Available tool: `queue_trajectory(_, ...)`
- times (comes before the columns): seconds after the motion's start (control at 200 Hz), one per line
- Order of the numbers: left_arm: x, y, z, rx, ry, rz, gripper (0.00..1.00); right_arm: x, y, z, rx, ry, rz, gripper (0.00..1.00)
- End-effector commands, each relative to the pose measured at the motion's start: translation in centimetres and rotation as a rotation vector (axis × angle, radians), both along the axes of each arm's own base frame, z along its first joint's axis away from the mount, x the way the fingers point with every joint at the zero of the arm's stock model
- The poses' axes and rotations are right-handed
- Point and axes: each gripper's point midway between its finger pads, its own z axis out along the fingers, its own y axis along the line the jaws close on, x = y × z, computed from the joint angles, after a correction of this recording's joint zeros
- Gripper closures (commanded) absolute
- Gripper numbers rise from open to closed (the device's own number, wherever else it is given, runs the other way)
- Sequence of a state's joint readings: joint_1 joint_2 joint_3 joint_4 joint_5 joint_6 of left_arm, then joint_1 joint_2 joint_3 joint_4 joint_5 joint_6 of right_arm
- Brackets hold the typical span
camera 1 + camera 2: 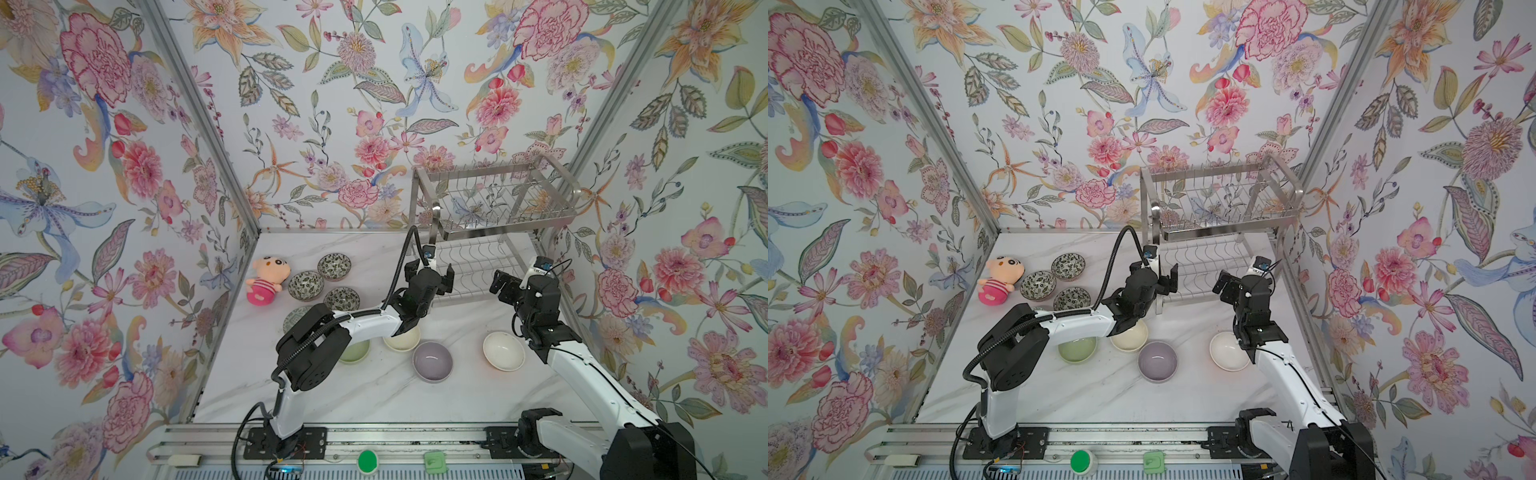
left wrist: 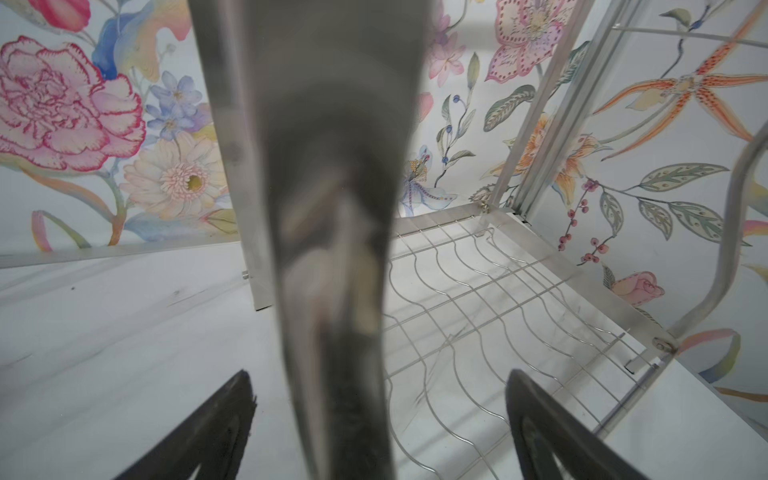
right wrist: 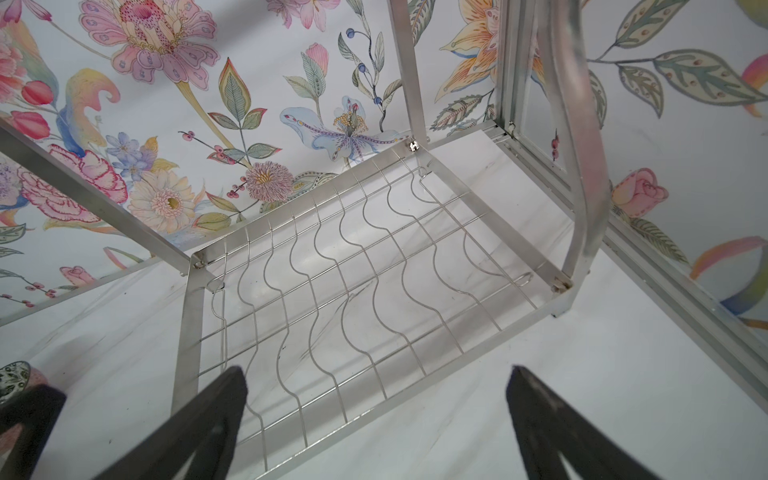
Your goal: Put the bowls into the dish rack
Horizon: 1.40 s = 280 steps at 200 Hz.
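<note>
The dish rack [image 1: 494, 203] is standing in the upper right of both top views [image 1: 1221, 208], tucked into the back corner of the counter [image 1: 374, 395]. The left gripper [image 1: 430, 275] is hovering at the rack's front left leg [image 2: 332, 208], a little right of the frame's centre. In the left wrist view its fingers [image 2: 216, 424] are standing spread wide. The blurred leg is rising between them, with a gap showing on either side. The right gripper [image 1: 500, 284] is hanging just to the right, pointing at the lower shelf [image 3: 353, 270]. Its fingers [image 3: 199, 428] are likewise spread far apart above the counter's marble surface.

All the bowls are lying on the counter, outside the rack. Three patterned bowls [image 1: 334, 266] are clustering left of centre, just beside a pink plush doll [image 1: 266, 280]. A fourth patterned bowl [image 1: 296, 316] is peeking out from behind the left arm's elbow. Lower in the frame, the pale green bowl [image 1: 356, 352] and the cream bowl [image 1: 403, 340] are lying partly covered by the left arm. The lilac bowl [image 1: 433, 360] is sitting just right of the cream one. The white bowl [image 1: 503, 350] is lying farther right, close beside the right arm.
</note>
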<state>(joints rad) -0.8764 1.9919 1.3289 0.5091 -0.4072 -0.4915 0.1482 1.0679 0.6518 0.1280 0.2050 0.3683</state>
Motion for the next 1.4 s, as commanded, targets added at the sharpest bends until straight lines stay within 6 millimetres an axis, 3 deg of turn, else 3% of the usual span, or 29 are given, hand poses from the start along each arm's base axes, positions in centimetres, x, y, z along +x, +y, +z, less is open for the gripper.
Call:
queue_trajectory(0.0,0.7,1.8,-1.0,-0.019,0.032,0.045,0.08,0.2,-0.2,0.6,-0.062,0.007,-0.008,0.01)
queue_trajectory(0.335,2.6,6.4,-1.1,-0.023,0.020,0.094,0.26,0.2,-0.7,-0.8,-0.078,0.081,-0.037,0.01)
queue_trajectory(0.566,3.7,8.9,-0.4,-0.017,-0.001,0.121,0.40,0.1,-1.1,-1.2,0.090,0.078,0.017,0.01)
queue_trajectory(0.821,4.6,12.0,-0.1,-0.032,-0.006,0.156,0.51,0.0,-2.3,-1.1,0.041,0.096,-0.026,0.00)
queue_trajectory(1.076,4.6,13.8,-0.8,-0.059,0.001,0.176,0.56,1.1,-3.1,-2.3,0.003,0.163,-0.055,0.09)
queue_trajectory(1.396,5.3,15.8,-1.4,-0.064,0.020,0.190,0.59,3.5,-2.4,-4.3,-0.001,0.186,-0.027,0.41)
